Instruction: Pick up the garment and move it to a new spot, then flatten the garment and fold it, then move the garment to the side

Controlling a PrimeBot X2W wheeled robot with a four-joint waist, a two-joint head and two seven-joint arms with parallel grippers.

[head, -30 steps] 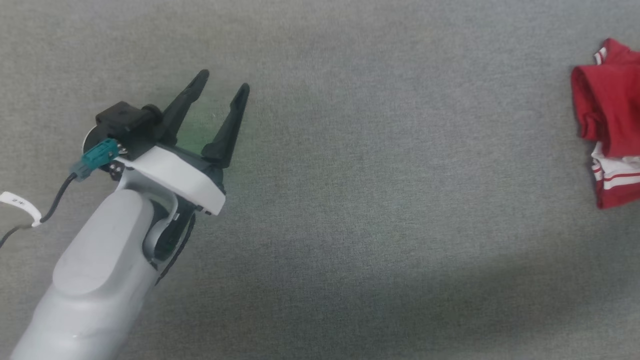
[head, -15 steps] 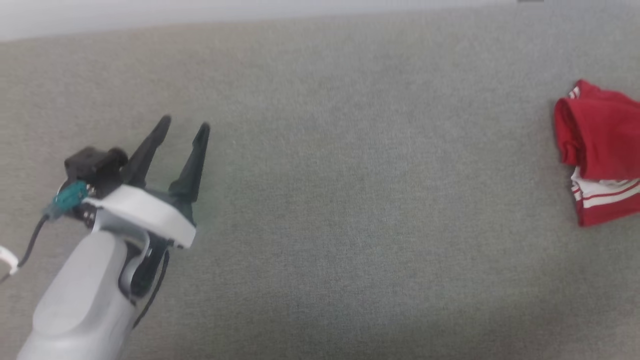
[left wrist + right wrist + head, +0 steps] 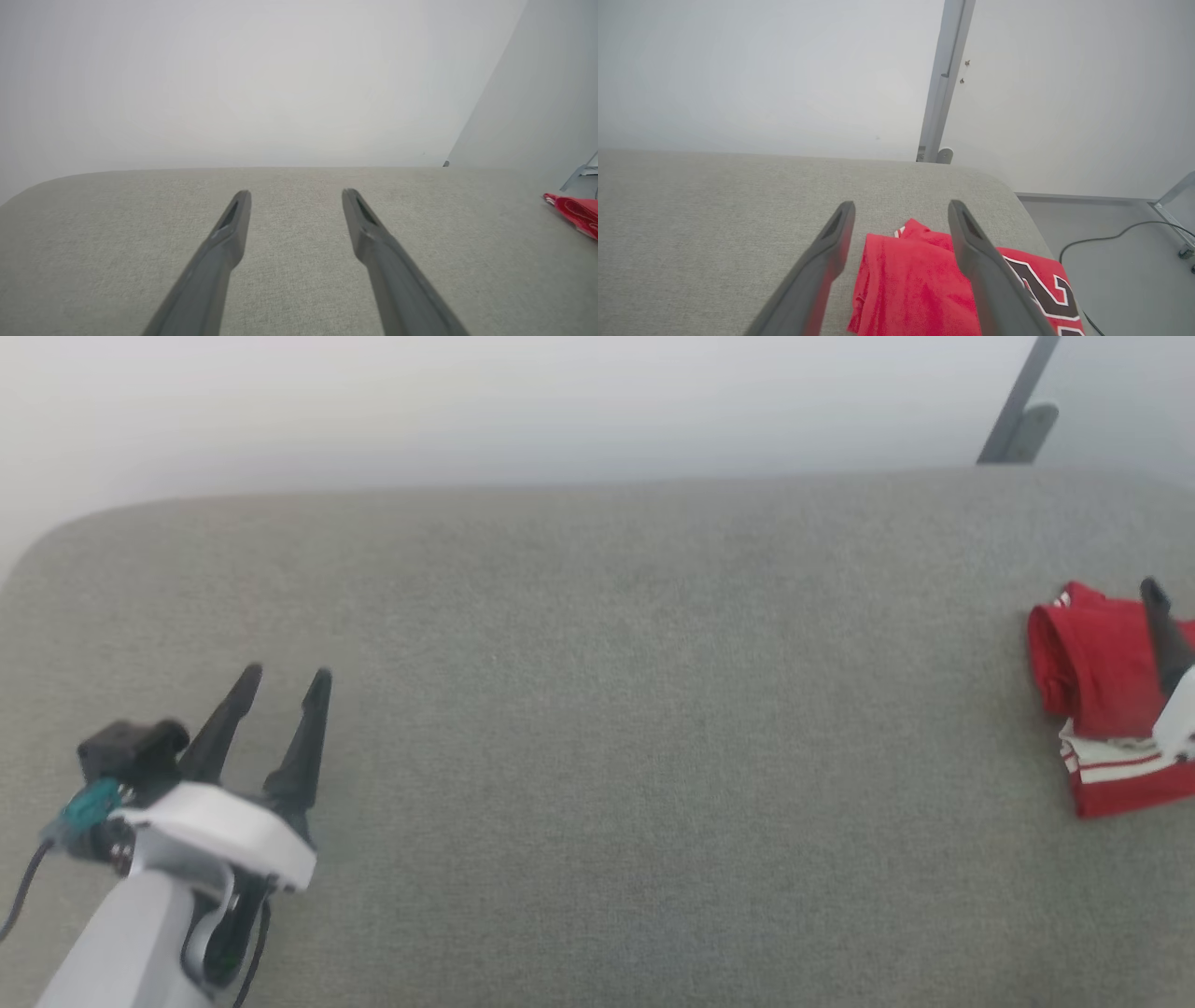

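Garment (image 3: 1094, 658) folded, striped trim at near end

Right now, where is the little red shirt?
The red shirt lies folded at the far right of the head view, near the right end of the grey cushion, by the right gripper's open fingers.
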